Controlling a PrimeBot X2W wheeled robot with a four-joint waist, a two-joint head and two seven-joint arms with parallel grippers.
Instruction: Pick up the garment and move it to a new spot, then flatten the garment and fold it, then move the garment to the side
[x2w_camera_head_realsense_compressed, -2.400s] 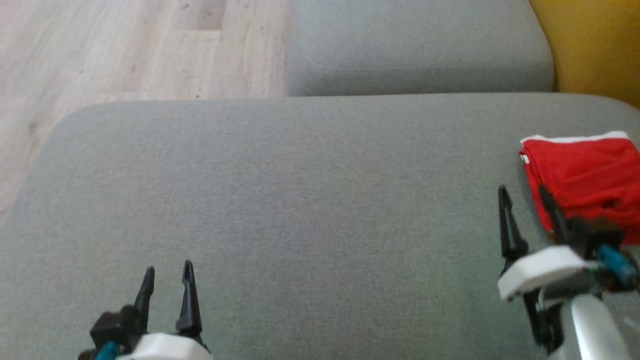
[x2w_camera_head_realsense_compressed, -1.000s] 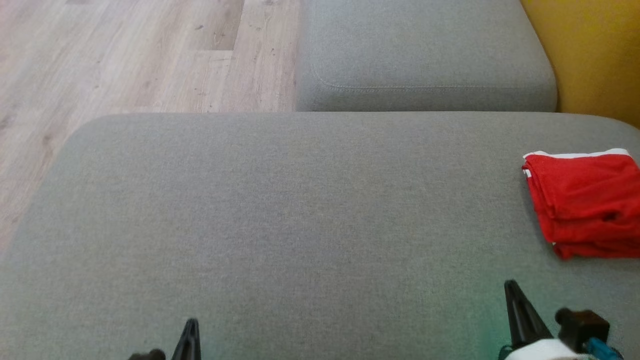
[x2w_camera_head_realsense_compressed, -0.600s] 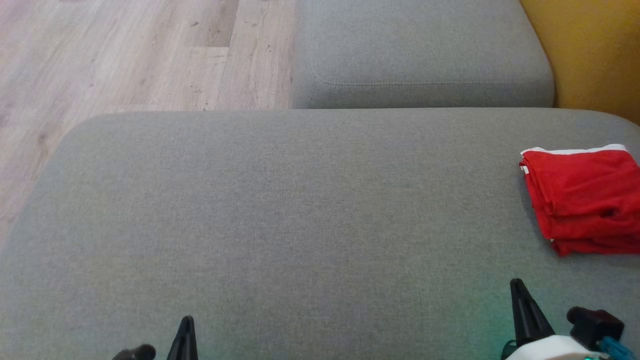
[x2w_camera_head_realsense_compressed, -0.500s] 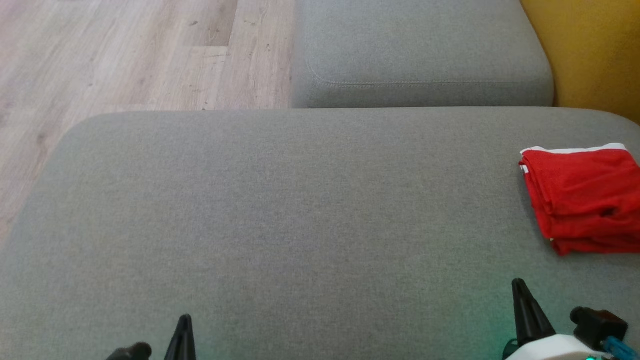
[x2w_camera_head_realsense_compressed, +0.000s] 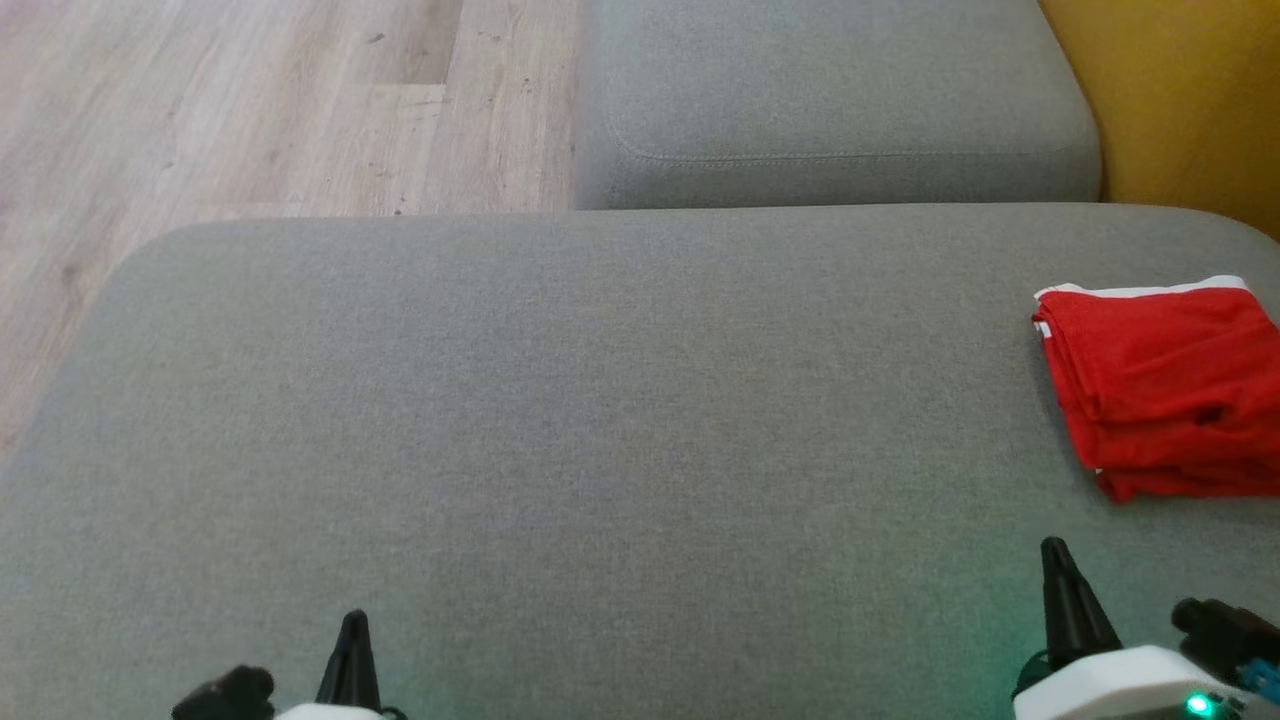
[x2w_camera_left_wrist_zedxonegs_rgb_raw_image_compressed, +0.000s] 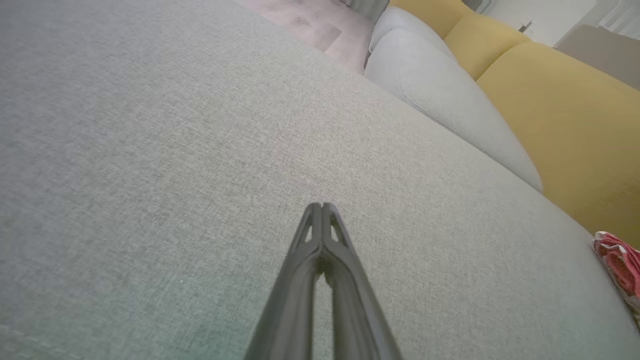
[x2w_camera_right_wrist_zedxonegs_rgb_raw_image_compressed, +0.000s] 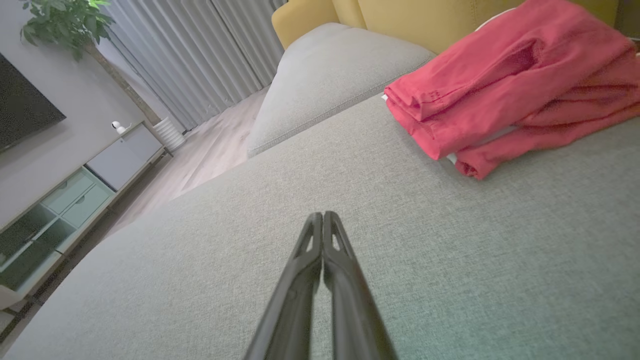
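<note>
Two grippers low at the near edge, both empty. Left gripper (x2w_camera_left_wrist_zedxonegs_rgb_raw_image_compressed: 322, 206): fingers pressed together, tips touching, poised over the bare grey seat cushion (x2w_camera_head_realsense_compressed: 600, 400). Right gripper (x2w_camera_right_wrist_zedxonegs_rgb_raw_image_compressed: 323, 215): likewise closed on nothing, pointing across the cushion.

Garment (x2w_camera_head_realsense_compressed: 1165, 385) lies beyond the right gripper, apart from it, at the cushion's right side. Red, folded into a stack of layers, a white band along its far edge. Judged light, soft and limp; the layers would likely slide apart if only the top one were pinched. Best hold, I think: the thick folded edge facing the right gripper, pinched through all layers.

Farther: a second grey cushion (x2w_camera_head_realsense_compressed: 830, 90), yellow sofa (x2w_camera_head_realsense_compressed: 1190, 90), wood floor (x2w_camera_head_realsense_compressed: 250, 100).

Containers: a low cabinet (x2w_camera_right_wrist_zedxonegs_rgb_raw_image_compressed: 75, 200) by the far wall, with open compartments; contents too dim to tell.
</note>
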